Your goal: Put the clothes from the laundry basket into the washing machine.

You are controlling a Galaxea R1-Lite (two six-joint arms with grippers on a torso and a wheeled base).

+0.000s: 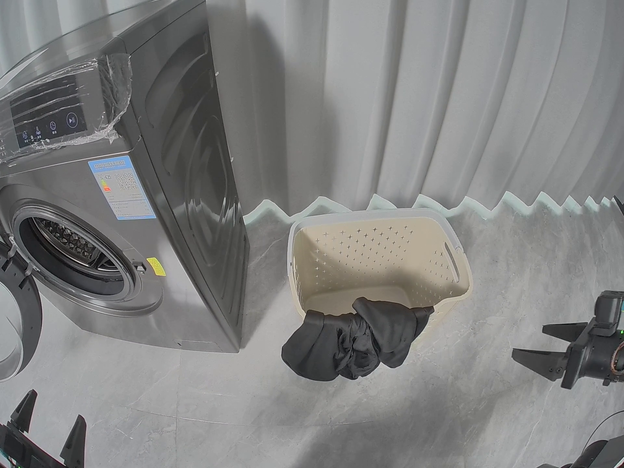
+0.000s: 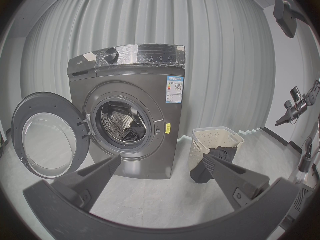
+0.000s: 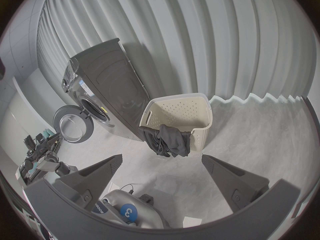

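Note:
A cream laundry basket (image 1: 448, 232) stands on the floor right of the grey washing machine (image 1: 188, 164). A dark garment (image 1: 354, 342) hangs over the basket's near rim, half outside it. The machine's round door (image 2: 46, 134) is swung open, and a dark piece of clothing (image 2: 131, 134) lies in the drum. My left gripper (image 1: 51, 422) is open and empty at the lower left, in front of the machine. My right gripper (image 1: 543, 346) is open and empty, well to the right of the basket. The same garment (image 3: 168, 140) and basket (image 3: 200, 100) appear in the right wrist view.
White curtains (image 1: 422, 86) hang behind the machine and the basket. Grey tiled floor (image 1: 227, 391) lies bare between the grippers, the basket and the machine. The open door (image 1: 16, 320) juts out at the far left.

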